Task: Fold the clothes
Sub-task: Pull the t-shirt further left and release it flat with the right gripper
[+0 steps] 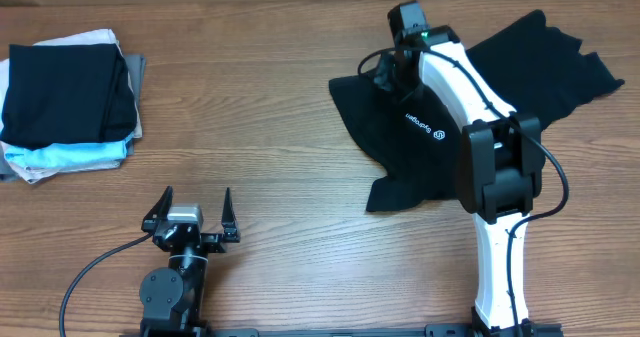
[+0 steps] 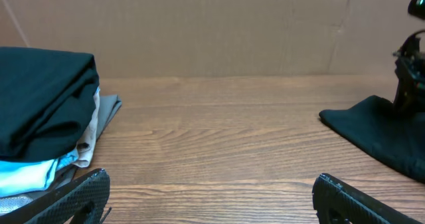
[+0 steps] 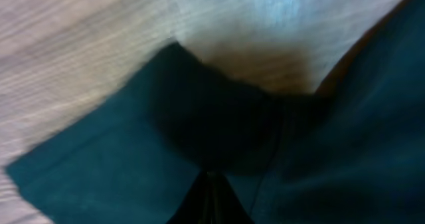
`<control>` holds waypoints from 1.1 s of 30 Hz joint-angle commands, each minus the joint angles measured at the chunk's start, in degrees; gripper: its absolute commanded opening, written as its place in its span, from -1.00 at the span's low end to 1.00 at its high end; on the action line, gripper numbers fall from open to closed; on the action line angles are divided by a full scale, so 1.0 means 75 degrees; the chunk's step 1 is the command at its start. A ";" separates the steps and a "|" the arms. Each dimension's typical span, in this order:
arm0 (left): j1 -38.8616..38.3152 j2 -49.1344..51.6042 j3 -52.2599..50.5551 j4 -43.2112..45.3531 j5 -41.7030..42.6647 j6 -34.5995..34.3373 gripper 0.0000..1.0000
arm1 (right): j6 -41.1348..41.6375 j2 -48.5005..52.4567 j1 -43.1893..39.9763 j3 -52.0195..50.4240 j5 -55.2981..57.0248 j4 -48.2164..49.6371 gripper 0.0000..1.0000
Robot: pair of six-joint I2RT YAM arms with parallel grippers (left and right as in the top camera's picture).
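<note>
**Near field.** At the lower left of the overhead view, my left hand [image 1: 196,201] sits well above the counter [image 1: 290,157]. Its fingers are spread fully apart and hold nothing.

**Middle field.** The black T-shirt [image 1: 400,152] lies rumpled on the right half of the frame. Its long axis runs diagonally from lower centre-right to the upper right corner, and the white logo [image 1: 425,127] faces up. From my left hand the T-shirt lies to the right and farther off, well apart. In the left wrist view only its nearest edge shows, at the right margin [image 2: 375,134].

**Far field.** My right arm reaches across the T-shirt to its upper left edge. There my right hand [image 1: 388,72] is closed. In the right wrist view the fingers meet at bottom centre [image 3: 211,187], apparently pinching a fold of the black fabric, which gathers toward them. This arm is the nearer one, so I judge that any fold would start from this edge.

**Far left.** A stack of folded garments [image 1: 70,97] sits at the upper left, apart from both hands.
</note>
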 commanded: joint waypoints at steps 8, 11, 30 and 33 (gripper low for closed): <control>-0.0055 -0.0076 -0.0029 0.0032 -0.0096 0.0143 1.00 | -0.0087 0.0067 0.0227 -0.0702 0.0093 0.0466 -0.92; -0.0055 -0.0076 -0.0029 0.0032 -0.0096 0.0143 1.00 | 0.0067 0.0070 0.0227 -0.1008 0.0000 0.0627 -0.92; -0.0055 -0.0076 -0.0029 0.0032 -0.0099 0.0143 1.00 | 0.0525 0.1571 0.0259 -0.1204 -0.0973 0.3689 -0.92; -0.0055 -0.0076 -0.0029 0.0032 -0.0099 0.0143 1.00 | 0.0460 0.1585 0.0303 -0.1177 -0.1099 0.4473 -0.92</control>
